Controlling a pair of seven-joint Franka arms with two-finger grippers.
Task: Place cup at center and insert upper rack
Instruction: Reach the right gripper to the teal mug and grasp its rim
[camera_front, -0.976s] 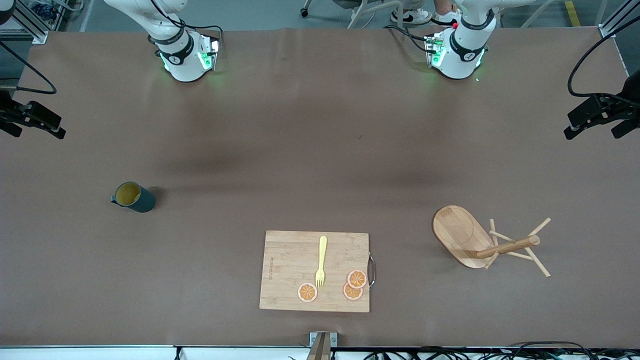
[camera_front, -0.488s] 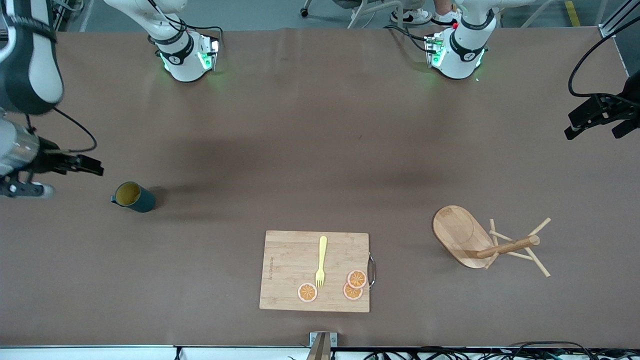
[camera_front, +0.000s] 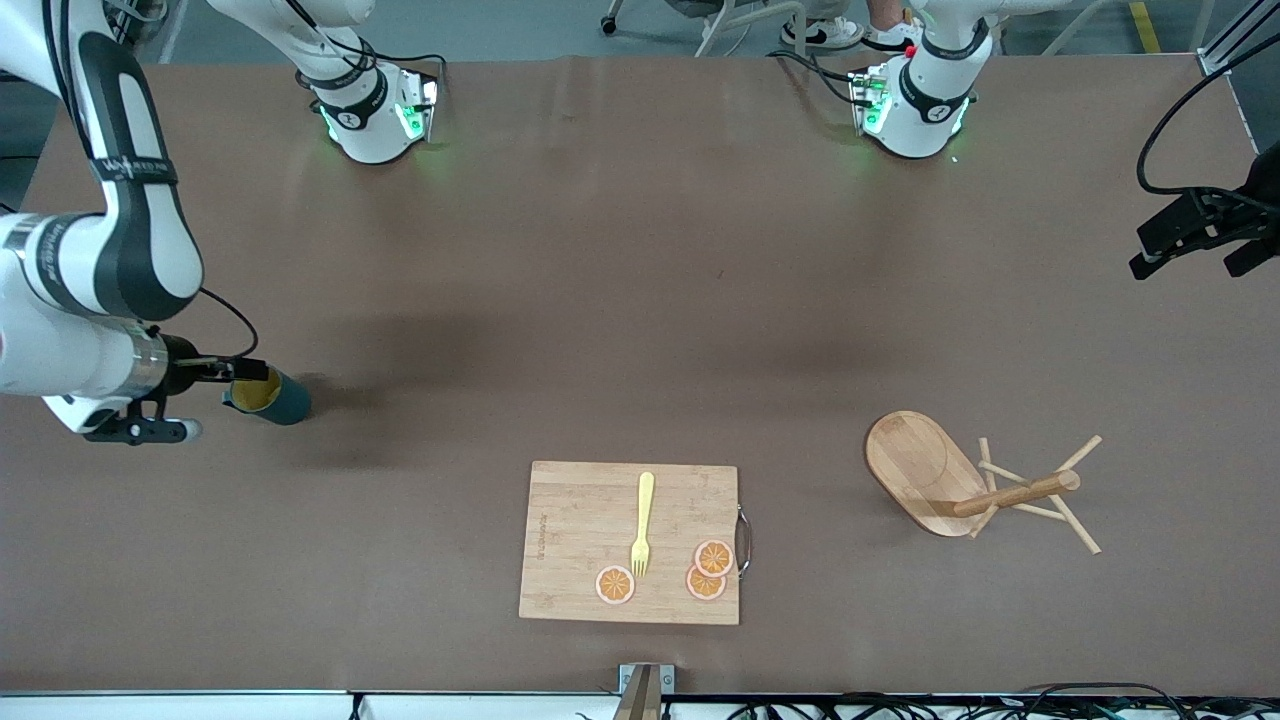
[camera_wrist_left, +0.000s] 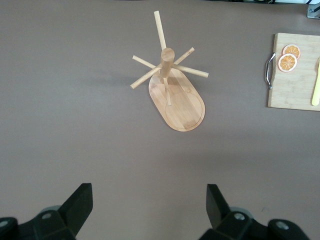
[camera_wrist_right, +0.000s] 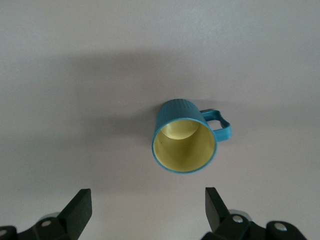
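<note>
Front view, cup (camera_front: 268, 394): upright on the tabletop (camera_front: 620, 300) toward my right arm's end, yellow inside showing, about nine o'clock from the table's middle.
Front view, my right pincer (camera_front: 215, 372): still well above the cup's rim on the handle side, fingers spread, grasping nothing.
Front view, upper rack (camera_front: 950, 480): stands on its oval base toward my left arm's end, about four o'clock from the table's middle, pole and crossing pegs up.
Front view, cutting board (camera_front: 630, 542): at six o'clock, nearest the camera; it carries a yellow fork (camera_front: 642, 525) and three orange slices (camera_front: 712, 557).
Front view, my left pincer (camera_front: 1165, 240): waiting at the left arm's end of the tabletop, about three o'clock.
Left wrist view: my left pincer (camera_wrist_left: 149, 210) released, both fingers wide apart; upper rack (camera_wrist_left: 175, 95) upright, well apart from them; a corner of the cutting board (camera_wrist_left: 295, 80) is visible.
Right wrist view: my right pincer (camera_wrist_right: 147, 207) released; cup (camera_wrist_right: 184, 142) upright and empty, not between the fingers, handle out sideways.
</note>
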